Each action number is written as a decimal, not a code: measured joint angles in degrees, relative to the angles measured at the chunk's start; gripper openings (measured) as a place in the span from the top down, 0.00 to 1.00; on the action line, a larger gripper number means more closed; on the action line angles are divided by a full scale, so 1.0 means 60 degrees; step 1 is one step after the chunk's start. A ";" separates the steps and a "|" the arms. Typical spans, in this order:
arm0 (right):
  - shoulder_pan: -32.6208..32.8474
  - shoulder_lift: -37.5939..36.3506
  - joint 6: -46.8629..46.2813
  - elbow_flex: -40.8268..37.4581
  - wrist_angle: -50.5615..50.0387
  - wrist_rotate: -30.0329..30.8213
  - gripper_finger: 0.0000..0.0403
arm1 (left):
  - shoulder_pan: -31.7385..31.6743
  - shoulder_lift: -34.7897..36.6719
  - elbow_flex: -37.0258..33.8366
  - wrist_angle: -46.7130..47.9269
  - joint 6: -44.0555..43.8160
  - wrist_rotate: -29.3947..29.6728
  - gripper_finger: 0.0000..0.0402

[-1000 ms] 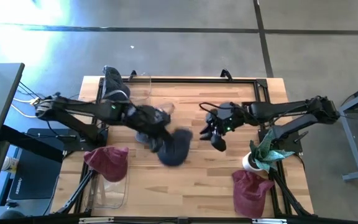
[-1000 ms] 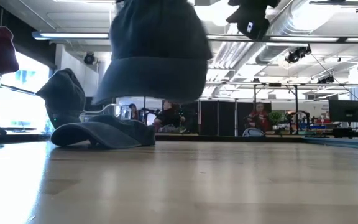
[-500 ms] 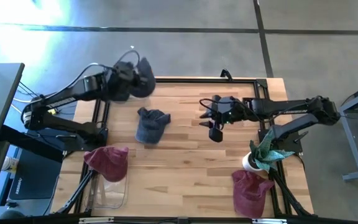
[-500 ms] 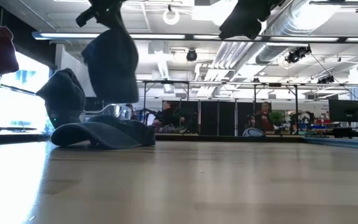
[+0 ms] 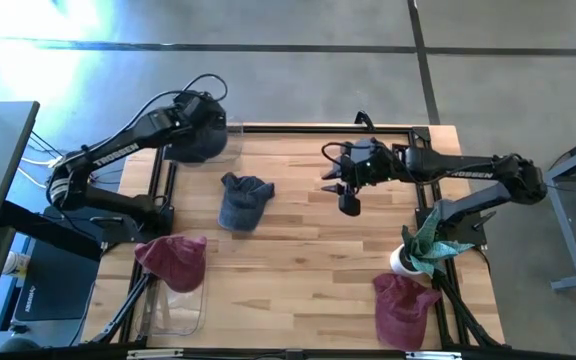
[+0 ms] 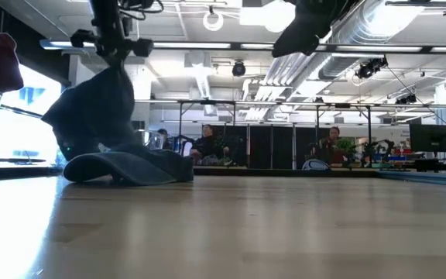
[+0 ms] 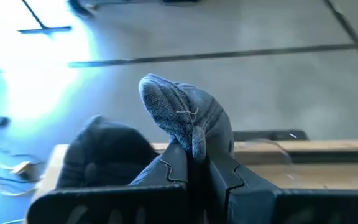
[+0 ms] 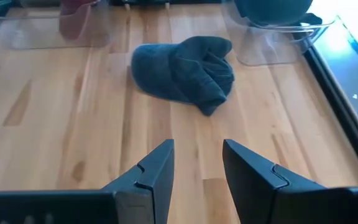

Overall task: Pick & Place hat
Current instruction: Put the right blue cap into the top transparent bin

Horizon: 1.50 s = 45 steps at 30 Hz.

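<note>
Altogether | blue hats [image 5: 243, 200]: three | maroon hats [image 5: 171, 262]: two

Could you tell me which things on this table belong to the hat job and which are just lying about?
Part of the job:
- blue hat pinched in the shut left gripper, over the table's far left corner
- blue hat on the table
- two red hats
- clear bin
- right gripper, open, hovering empty

Lying about:
- potted plant
</note>
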State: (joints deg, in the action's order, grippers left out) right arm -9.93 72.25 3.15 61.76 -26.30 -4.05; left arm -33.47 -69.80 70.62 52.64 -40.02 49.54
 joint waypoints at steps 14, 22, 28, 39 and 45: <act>-0.1012 0.0004 -0.0013 0.0000 0.0825 0.0084 0.67 | 0.0012 -0.0069 -0.1654 0.1183 -0.2734 0.0343 0.98; -0.1291 0.0004 -0.0052 0.0002 0.0921 0.0076 0.67 | 0.0007 -0.0077 -0.1729 0.1167 -0.2629 0.1589 0.97; -0.1291 0.0004 -0.0117 0.0000 0.0921 -0.0113 0.67 | -0.0634 -0.0533 -0.1718 0.1125 -0.2631 0.1252 0.94; -0.1287 0.0004 -0.0031 0.0000 0.0844 -0.0701 0.67 | -0.1708 -0.0492 -0.1152 0.0924 -0.0325 -0.1431 0.64; -0.1286 0.0004 0.0008 0.0001 0.0772 -0.1035 0.67 | -0.1789 0.0230 0.0520 0.1717 0.0607 -0.1443 0.54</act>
State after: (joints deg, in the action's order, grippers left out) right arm -17.64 72.27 3.19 61.76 -21.67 -10.26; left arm -44.21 -68.42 73.74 62.94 -36.38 40.88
